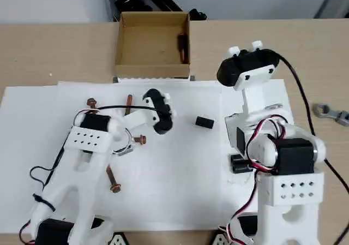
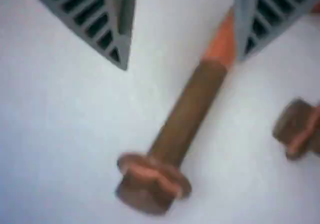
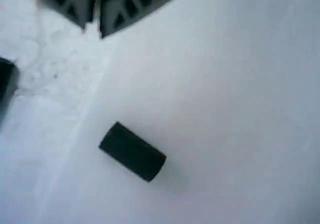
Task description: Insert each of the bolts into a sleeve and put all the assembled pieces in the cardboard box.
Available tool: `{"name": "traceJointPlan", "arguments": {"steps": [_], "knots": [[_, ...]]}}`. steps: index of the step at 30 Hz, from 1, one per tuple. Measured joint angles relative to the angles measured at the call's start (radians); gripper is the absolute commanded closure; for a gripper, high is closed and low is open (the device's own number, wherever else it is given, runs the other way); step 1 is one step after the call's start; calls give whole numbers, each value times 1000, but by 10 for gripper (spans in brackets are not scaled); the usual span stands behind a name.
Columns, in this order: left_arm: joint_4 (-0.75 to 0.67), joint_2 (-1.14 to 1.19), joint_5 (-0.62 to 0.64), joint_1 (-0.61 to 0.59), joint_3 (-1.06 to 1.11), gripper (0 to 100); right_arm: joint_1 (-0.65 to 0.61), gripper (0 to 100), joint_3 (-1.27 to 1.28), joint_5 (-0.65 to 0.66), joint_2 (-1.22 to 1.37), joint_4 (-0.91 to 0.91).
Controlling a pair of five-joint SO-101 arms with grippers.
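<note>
White paper [image 1: 180,190] covers the table; left gripper [image 2: 181,59] hangs open over a bolt [image 2: 182,119]; being off-centre, one finger could flick the bolt away; right gripper [image 3: 96,28] is closed and empty near a sleeve [image 3: 132,151].

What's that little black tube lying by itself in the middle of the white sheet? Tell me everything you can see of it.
The black sleeve is a short, stubby cylinder, matte black all over, plastic or rubber by its look. It lies on its side on the white sheet, a little right of the sheet's middle. No bolt sticks out of either end, and its bore cannot be made out. Nothing touches it but the sheet beneath.
</note>
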Motion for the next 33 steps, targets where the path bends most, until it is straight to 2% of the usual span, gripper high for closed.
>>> {"name": "traceJointPlan", "arguments": {"steps": [7,14,33], "knots": [[-61,8,-18,18,0,865,-2,995,0,0,0,0],[-137,164,-18,18,0,866,0,995,0,0,0,0],[-169,301,-37,26,-63,885,-2,995,0,0,0,0]]}}
